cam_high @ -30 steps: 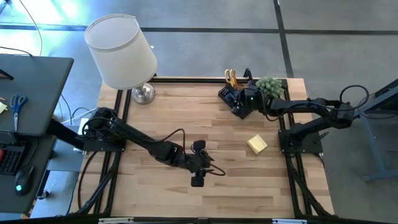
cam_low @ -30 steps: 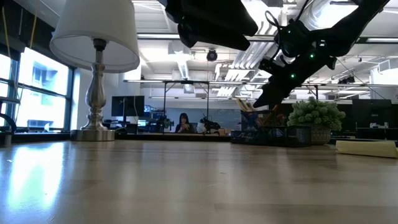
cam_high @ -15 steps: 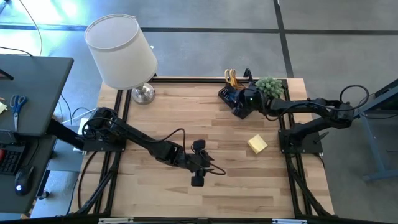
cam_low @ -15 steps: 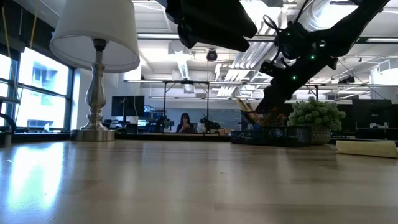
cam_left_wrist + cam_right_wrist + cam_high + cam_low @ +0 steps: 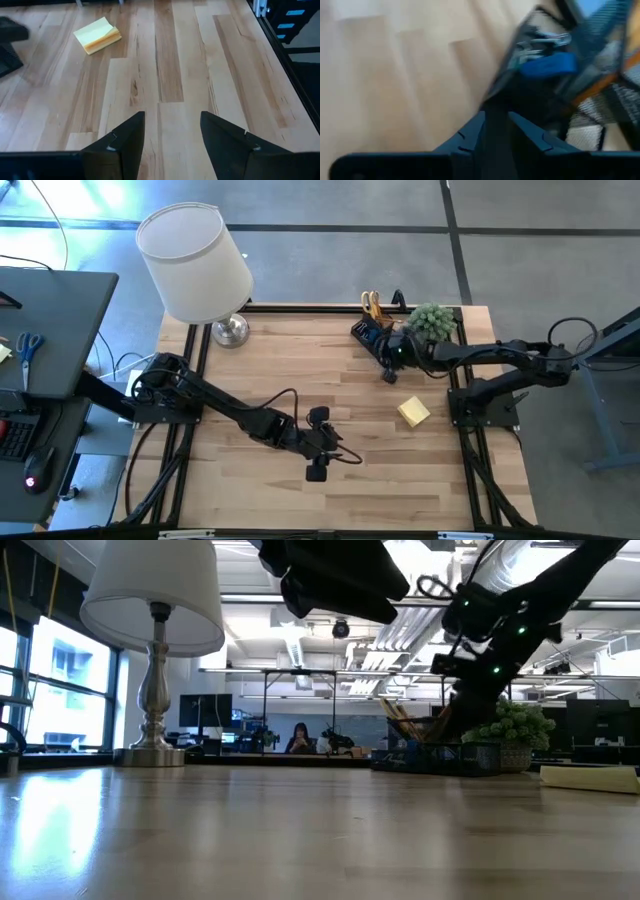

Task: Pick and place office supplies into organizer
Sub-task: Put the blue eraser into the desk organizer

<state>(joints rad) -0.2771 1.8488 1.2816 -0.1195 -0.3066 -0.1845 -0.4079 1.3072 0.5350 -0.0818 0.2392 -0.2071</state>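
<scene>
Right gripper point(image 5: 391, 370) hangs over the table's far right part, at about two o'clock from the table's centre, just at the near edge of the black organizer point(image 5: 368, 333). In its wrist view the two dark fingers point(image 5: 470, 137) stand with a narrow gap between them; the picture is blurred and I cannot tell whether they grip anything. Past them the organizer's mesh tray holds a small blue eraser point(image 5: 547, 65) and some silvery clips point(image 5: 540, 42), with an orange pencil point(image 5: 600, 85) slanting by the mesh wall.

Yellow-handled scissors point(image 5: 371, 304) stand upright in the organizer's tall compartment. A small green plant point(image 5: 433, 320) sits right beside the organizer at its three o'clock, close to the right arm's wrist. The yellow sticky-note pad point(image 5: 413, 412) lies alone on the wood at about five o'clock from the right gripper, a little apart from it.

The left gripper point(image 5: 316, 469) waits at six o'clock from the table's centre, its fingers point(image 5: 120, 145) spread apart over bare wood with nothing between them.

A white-shaded lamp point(image 5: 195, 265) stands at the far left corner, around ten o'clock. On the grey desk left of the table lie blue-handled scissors point(image 5: 28, 345). In the low view a person point(image 5: 297, 738) sits far off in the room.

No readable writing or brand shows anywhere.
</scene>
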